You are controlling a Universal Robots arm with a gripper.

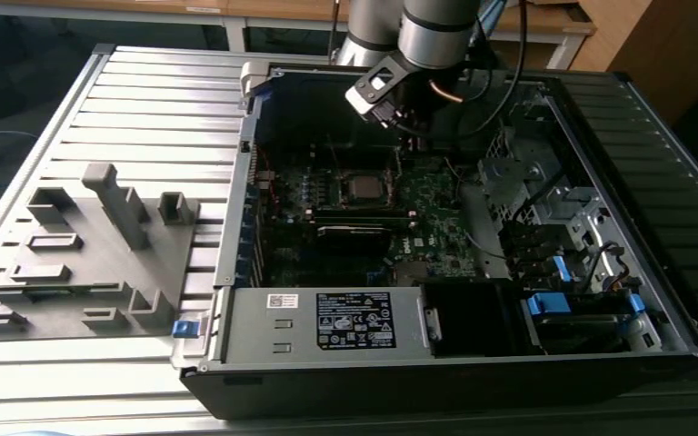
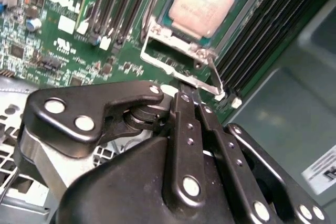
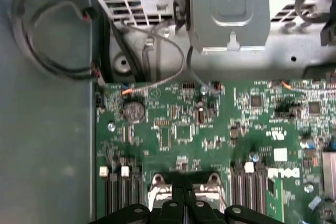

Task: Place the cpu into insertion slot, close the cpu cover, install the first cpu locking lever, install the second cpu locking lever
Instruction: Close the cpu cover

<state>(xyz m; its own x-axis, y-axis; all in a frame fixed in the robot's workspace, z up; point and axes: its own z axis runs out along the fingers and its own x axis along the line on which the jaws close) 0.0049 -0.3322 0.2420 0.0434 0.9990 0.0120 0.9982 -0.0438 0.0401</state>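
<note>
**Claw tight above the socket, cpu seated**

Here we are inside the open case [image 1: 640,300], lying on its side on the slatted desk [image 1: 143,100]. The arm [image 1: 434,32] reaches down from the far side and hangs over the green board [image 1: 434,204].

The cpu [image 1: 363,187] sits flat in its socket in the middle of the board, dull metal top up. In the second wrist view the cpu [image 2: 202,2] lies uncovered beside the silvery cover [image 2: 176,45], which stands swung open on the side towards the claw. A thin lever [image 2: 214,77] runs off the cover's corner towards the claw.

The claw [image 2: 186,98] has its two black fingers pressed together, with nothing visible between them. Its tip hovers just beside the cover's near edge; I cannot tell whether it touches the metal.

Nearer the camera in the exterior view sits the power supply [image 1: 355,320]. A grey fixture [image 1: 94,263] rests on the desk at the exterior view's left, well apart from the case.
</note>
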